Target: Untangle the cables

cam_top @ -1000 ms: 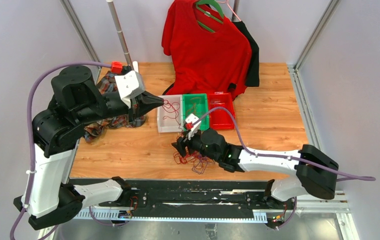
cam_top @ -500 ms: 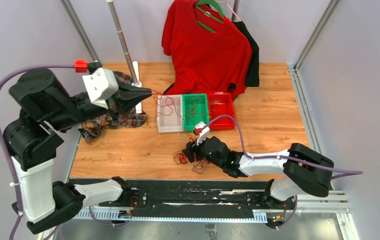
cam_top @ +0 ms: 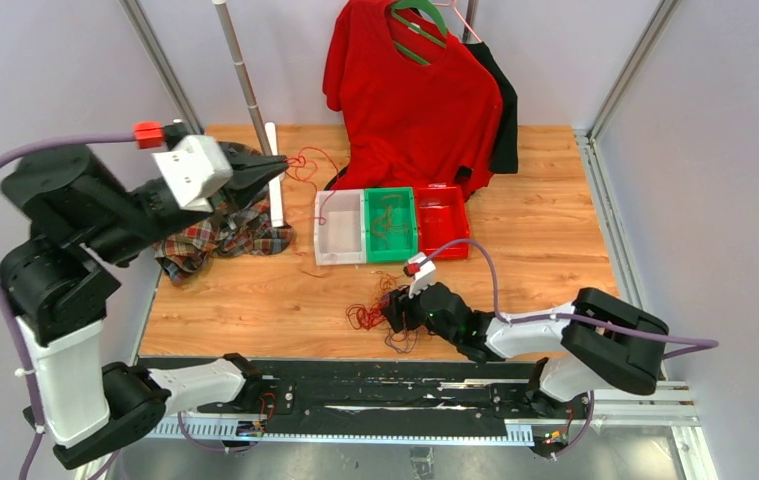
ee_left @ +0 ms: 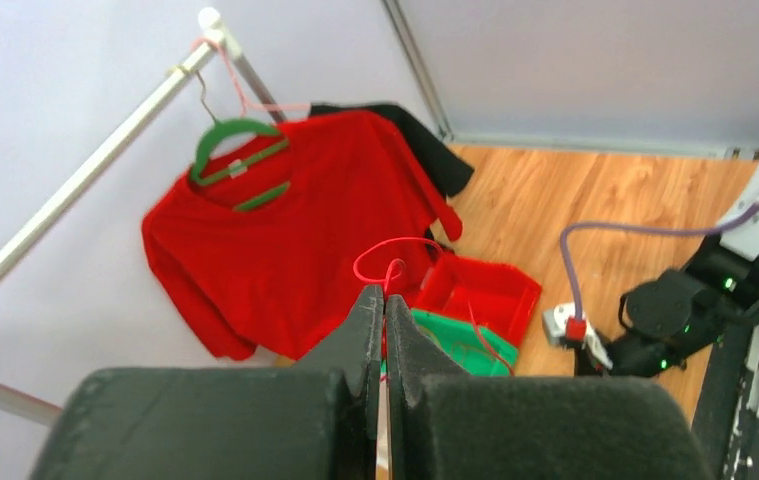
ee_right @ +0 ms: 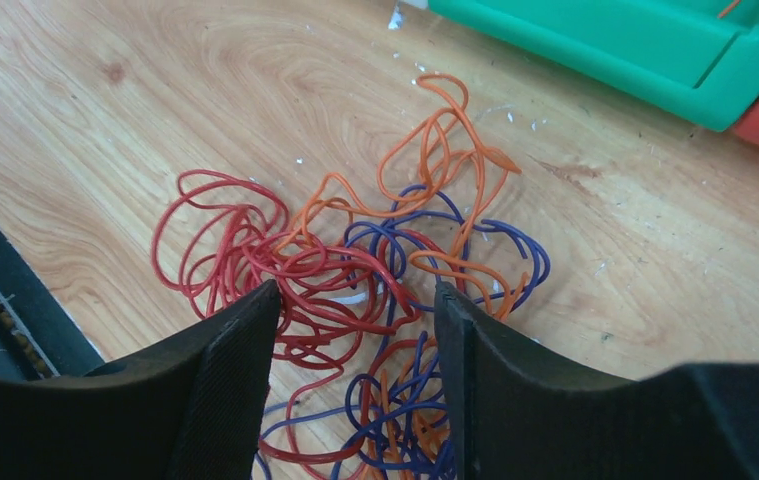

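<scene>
Red cable (cam_top: 307, 165) trails from my left gripper (cam_top: 281, 165), raised far left over the table (cam_top: 545, 240), its lower end loose near the white bin, free of the tangle (cam_top: 370, 312) by the right gripper (cam_top: 397, 312). Left wrist: jaws pinched shut on that red loop. Right wrist: jaws open astride the tangle. I'd close there, then carry the left's loose cable clear.

Start from the black mounting rail (cam_top: 385, 395). Above its left end, your left arm (cam_top: 60, 190) has bulky matte-black joint housings and a glossy white link. Above its right end, the right arm (cam_top: 545, 330) wears the same black-and-white shells. Each arm trails a lilac cable (cam_top: 85, 139) ending in a red plug (cam_top: 147, 133) beside a white camera block (cam_top: 192, 165). The left gripper (ee_left: 383, 300) has black fingers that, like those of the right gripper (ee_right: 355, 300), carry a fine woven grain.
</scene>
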Robot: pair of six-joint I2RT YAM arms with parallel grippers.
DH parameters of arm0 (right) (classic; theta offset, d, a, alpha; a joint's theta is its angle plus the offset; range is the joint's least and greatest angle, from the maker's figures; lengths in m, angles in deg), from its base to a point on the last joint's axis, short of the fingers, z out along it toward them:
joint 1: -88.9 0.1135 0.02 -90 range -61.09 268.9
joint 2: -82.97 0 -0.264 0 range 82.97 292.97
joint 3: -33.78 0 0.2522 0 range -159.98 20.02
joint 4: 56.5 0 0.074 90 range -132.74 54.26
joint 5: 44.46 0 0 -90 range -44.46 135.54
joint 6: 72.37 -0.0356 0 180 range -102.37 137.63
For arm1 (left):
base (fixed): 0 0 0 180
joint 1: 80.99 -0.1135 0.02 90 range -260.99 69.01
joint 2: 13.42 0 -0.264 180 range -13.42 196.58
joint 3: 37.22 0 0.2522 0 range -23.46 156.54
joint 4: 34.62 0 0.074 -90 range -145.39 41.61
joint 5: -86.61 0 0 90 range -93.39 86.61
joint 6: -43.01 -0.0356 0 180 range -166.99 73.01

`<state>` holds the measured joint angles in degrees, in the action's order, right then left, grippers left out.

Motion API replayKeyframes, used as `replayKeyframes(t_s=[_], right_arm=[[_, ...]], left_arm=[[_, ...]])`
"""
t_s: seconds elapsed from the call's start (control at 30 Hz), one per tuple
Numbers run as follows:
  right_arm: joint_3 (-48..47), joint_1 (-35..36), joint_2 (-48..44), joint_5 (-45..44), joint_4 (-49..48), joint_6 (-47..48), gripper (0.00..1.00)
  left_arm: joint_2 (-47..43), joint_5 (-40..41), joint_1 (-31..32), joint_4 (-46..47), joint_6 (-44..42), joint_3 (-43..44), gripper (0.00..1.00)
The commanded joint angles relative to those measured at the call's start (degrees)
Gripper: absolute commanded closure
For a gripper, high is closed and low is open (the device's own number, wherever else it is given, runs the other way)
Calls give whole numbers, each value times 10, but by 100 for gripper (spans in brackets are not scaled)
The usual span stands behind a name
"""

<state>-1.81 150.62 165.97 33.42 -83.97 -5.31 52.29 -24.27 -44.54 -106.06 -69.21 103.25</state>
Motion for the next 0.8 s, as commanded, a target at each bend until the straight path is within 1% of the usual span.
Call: replayKeyframes(t_s=[0.0, 0.13, 0.2, 0.27, 0.37, 0.43, 0.57, 0.77], right_arm=[[1, -6, -59, -10, 18, -9, 41], [-16, -6, -137, -15, 85, -6, 35], [-21, -7, -176, -19, 110, 0, 34], [-27, -8, -213, -29, 136, 6, 33], [-31, -12, -259, -43, 169, 18, 33], [-31, -14, -282, -53, 185, 24, 33], [-30, -17, -313, -79, 214, 33, 33], [-40, -18, -324, -95, 245, 50, 34]], left_arm=[[-9, 40, -2, 26, -30, -82, 99], [-36, 65, -2, 80, -35, -215, 99], [-39, 62, -2, 91, -32, -276, 99], [-34, 73, -2, 105, -27, -322, 99], [-26, 116, -2, 149, -25, -374, 100], [-22, 149, -2, 192, -24, -402, 99], [-3, 193, -3, 244, -14, -409, 100], [0, 209, -2, 267, -38, -458, 99]])
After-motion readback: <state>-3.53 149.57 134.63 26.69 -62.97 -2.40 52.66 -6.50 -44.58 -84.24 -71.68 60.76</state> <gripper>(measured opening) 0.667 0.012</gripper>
